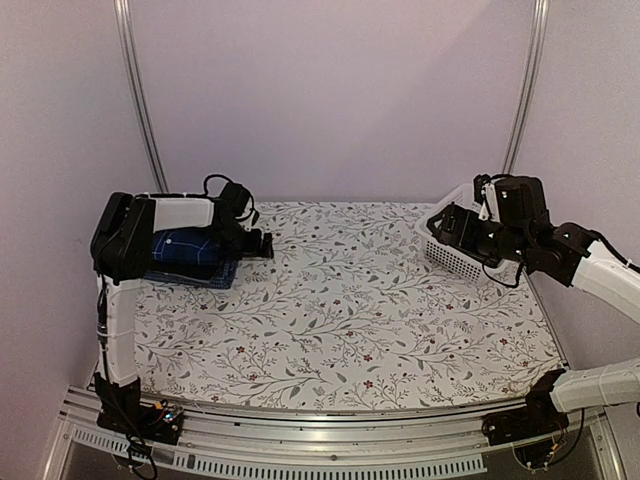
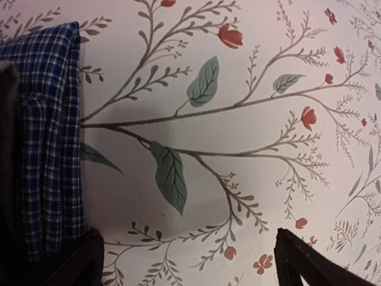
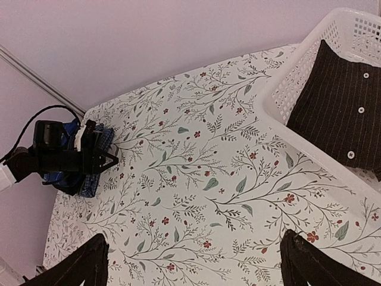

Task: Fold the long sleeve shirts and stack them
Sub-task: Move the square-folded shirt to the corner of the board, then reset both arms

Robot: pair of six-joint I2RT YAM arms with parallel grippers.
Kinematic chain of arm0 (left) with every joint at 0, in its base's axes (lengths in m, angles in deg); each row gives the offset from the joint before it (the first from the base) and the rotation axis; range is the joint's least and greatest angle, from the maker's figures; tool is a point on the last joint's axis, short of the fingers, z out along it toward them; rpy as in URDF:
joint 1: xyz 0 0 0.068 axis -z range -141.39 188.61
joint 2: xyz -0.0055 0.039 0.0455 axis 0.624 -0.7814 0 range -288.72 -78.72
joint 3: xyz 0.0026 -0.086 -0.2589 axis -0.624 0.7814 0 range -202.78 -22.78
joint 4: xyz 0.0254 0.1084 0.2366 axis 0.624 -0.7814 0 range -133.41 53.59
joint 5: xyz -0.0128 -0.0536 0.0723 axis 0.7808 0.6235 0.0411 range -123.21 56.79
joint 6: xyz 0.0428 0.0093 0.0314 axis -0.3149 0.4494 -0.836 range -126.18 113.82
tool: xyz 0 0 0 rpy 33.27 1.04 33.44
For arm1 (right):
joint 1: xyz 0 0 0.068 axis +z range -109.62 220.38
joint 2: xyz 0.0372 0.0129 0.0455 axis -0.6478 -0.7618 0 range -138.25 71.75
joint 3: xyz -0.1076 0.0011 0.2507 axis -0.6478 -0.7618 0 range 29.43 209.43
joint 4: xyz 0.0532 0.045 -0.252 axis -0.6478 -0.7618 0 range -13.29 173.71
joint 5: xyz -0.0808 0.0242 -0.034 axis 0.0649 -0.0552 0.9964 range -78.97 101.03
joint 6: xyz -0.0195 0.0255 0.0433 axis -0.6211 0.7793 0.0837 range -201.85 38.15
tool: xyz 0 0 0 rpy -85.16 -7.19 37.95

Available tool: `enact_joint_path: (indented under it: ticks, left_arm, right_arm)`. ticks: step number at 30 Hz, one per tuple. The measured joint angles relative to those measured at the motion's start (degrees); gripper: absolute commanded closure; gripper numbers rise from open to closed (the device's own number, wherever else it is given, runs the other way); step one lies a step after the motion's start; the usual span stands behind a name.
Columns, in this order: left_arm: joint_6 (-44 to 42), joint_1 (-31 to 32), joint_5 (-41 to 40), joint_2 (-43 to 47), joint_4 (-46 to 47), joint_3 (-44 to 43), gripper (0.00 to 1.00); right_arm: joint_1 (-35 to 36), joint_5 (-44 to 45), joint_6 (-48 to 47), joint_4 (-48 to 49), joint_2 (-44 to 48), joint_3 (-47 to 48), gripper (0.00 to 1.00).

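A folded dark blue plaid shirt lies on a folded fine blue check shirt at the table's left side. My left gripper hovers just right of this stack, open and empty. In the left wrist view the check shirt's edge is at the left, beside the open left gripper. The black shirt with white buttons lies in the white lattice basket. My right gripper is open and empty beside the basket; in the right wrist view it hangs over the floral cloth.
The table is covered with a white floral cloth. The basket stands at the back right corner. Purple walls with metal rails close in the back and sides. The left arm shows over the stack in the right wrist view.
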Motion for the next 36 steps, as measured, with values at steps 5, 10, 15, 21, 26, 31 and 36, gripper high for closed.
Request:
enact_joint_path:
  ticks: [5, 10, 15, 21, 26, 31, 36]
  left_arm:
    - [-0.85, -1.57, 0.13, -3.63, -1.68, -5.90, 0.00]
    - [-1.49, -1.77, 0.57, -4.20, -2.58, -7.06, 0.00]
    - [-1.51, -1.75, 2.27, -4.20, -3.43, -7.91, 0.00]
    - [-1.49, -0.70, 4.57, -3.82, -3.67, -9.09, 0.00]
    - [-1.01, 1.64, 7.13, 0.09, -3.06, -8.61, 0.00]
    - [0.39, 5.11, 9.09, 9.01, -0.15, -5.29, 0.00]
    - [2.51, 10.19, 9.27, 18.84, 4.07, 0.63, 0.01]
  right_arm:
    - [0.00, -0.52, 0.00, -0.74, 0.42, -0.20, 0.01]
    - [0.00, -0.59, 0.00, -1.14, 1.18, -0.85, 0.01]
    - [0.00, -0.39, -0.02, -1.33, 1.22, -0.85, 0.01]
    - [0.00, -0.11, -0.07, -1.92, 1.22, -0.85, 0.01]
    - [0.00, 0.17, -0.24, -1.95, 1.09, -0.85, 0.01]
    - [0.00, 1.14, -0.22, -1.95, -0.17, -0.85, 0.01]
    - [0.00, 2.32, -0.22, -1.92, -1.31, -0.83, 0.01]
